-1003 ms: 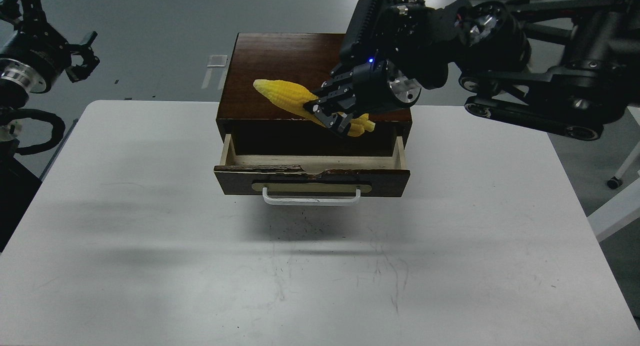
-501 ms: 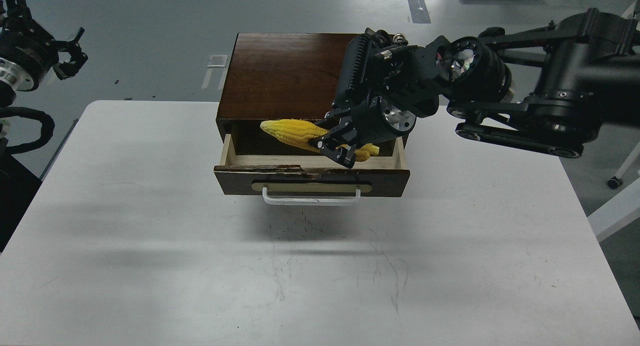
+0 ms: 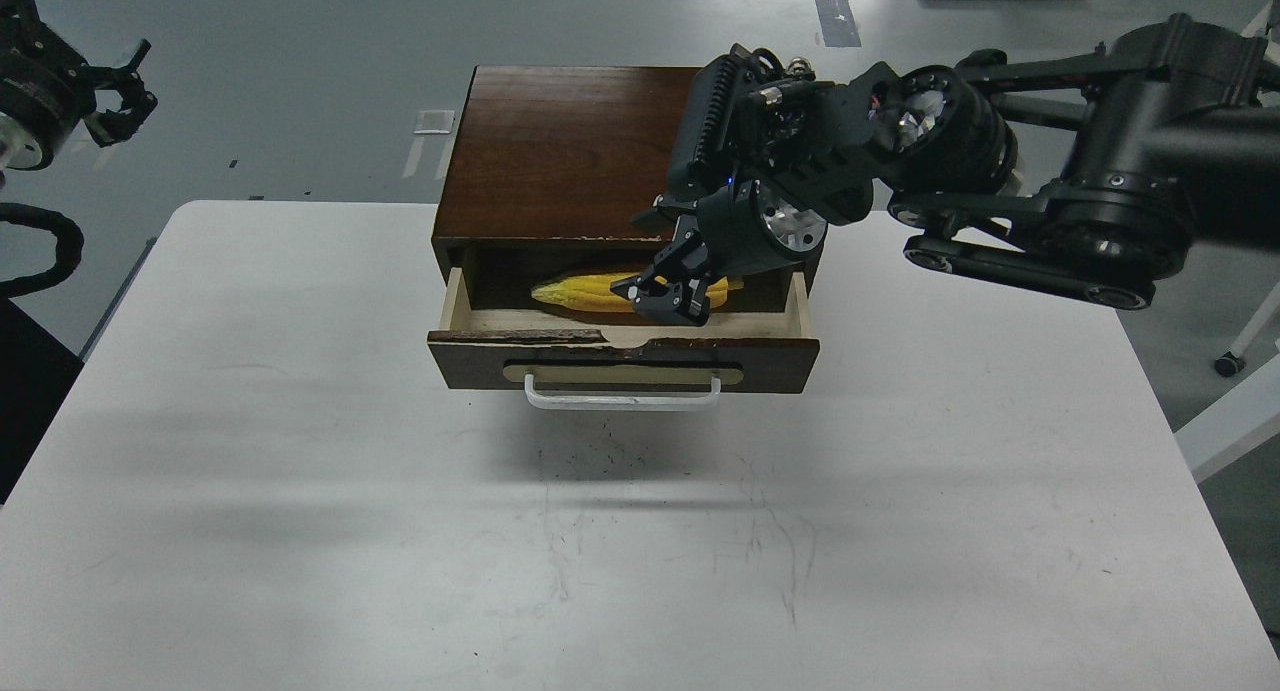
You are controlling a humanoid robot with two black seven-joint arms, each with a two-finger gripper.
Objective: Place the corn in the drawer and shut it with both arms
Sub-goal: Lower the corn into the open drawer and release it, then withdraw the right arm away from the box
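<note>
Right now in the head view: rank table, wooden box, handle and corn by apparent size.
1. Table
2. Wooden box
3. and 4. Handle and corn: look alike in length; the corn is partly hidden by the right pincer, so unsure.

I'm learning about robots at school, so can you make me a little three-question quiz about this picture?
1. True or false: the drawer is pushed all the way shut.
2. Where is the corn? A) on top of the wooden box B) inside the open drawer C) on the white table
3. Fill in: the gripper reaching into the drawer, the right gripper, belongs to the robot's ____ arm.

Key
1. False, it is pulled out, with its white handle facing the camera.
2. B
3. Right. The left gripper is far off at the top left.
</note>
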